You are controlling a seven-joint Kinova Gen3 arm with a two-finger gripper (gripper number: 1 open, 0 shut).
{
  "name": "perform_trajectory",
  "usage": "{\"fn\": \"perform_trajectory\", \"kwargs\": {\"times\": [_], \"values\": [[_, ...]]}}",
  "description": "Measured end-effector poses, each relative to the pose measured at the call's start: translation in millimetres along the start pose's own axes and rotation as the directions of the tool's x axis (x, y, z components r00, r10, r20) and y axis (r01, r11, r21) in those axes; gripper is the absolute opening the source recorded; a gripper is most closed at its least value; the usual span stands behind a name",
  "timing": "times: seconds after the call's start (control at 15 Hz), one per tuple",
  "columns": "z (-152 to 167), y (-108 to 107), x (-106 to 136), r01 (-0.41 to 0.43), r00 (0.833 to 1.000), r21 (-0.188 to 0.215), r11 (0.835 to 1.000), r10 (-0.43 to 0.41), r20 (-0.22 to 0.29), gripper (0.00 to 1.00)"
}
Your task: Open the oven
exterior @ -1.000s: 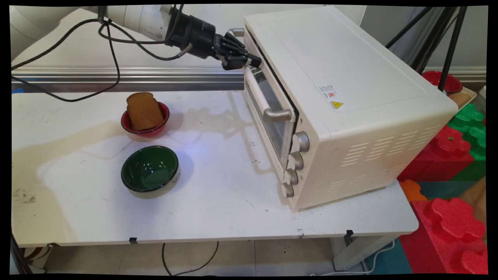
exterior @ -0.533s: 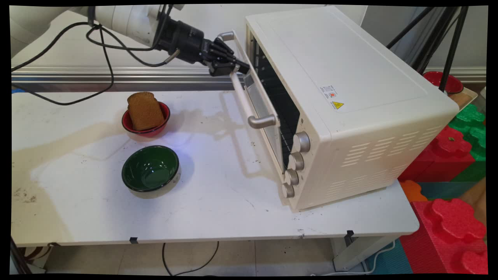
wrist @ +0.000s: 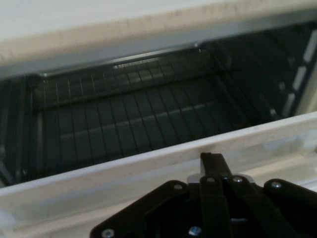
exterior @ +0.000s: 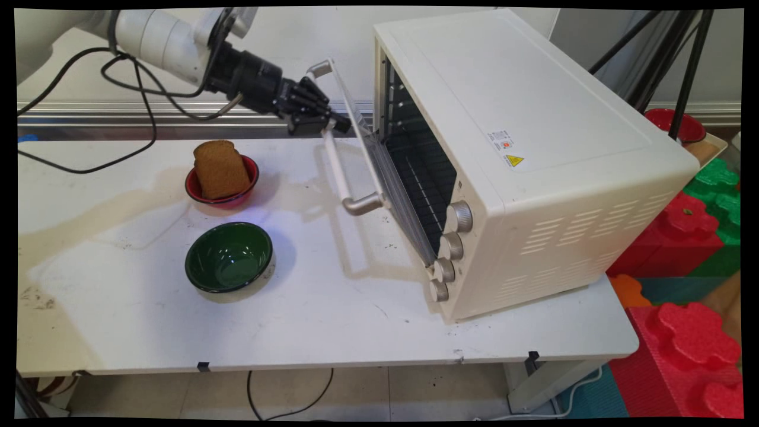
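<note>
Gripper (exterior: pixel 332 123): shut, hooked behind handle (exterior: pixel 336 163) of the oven (exterior: pixel 533 160) door (exterior: pixel 379 172), which hangs half open.
Oven: table's (exterior: pixel 332 320) right side.
Bowls: red (exterior: pixel 195 191) with bread (exterior: pixel 219 169), green (exterior: pixel 228 257), left.

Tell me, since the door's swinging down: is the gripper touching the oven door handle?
Touching. Main view shows the gripper shut and hooked behind the door handle at its far end.

I count: 1 white metal toaster oven (exterior: pixel 533 160) | 1 red bowl (exterior: pixel 195 191) | 1 green bowl (exterior: pixel 229 256) | 1 brown bread slice (exterior: pixel 220 169) | 4 silver knobs (exterior: pixel 458 217)
</note>
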Motion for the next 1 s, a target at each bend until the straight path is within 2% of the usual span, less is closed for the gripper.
{"fn": "perform_trajectory", "kwargs": {"times": [0.67,1.0], "values": [[-22,16,-52,0.040,0.998,-0.014,0.999,-0.040,0.052,0.00],[-27,26,-78,0.069,0.995,-0.007,0.998,-0.068,0.080,0.00]]}}
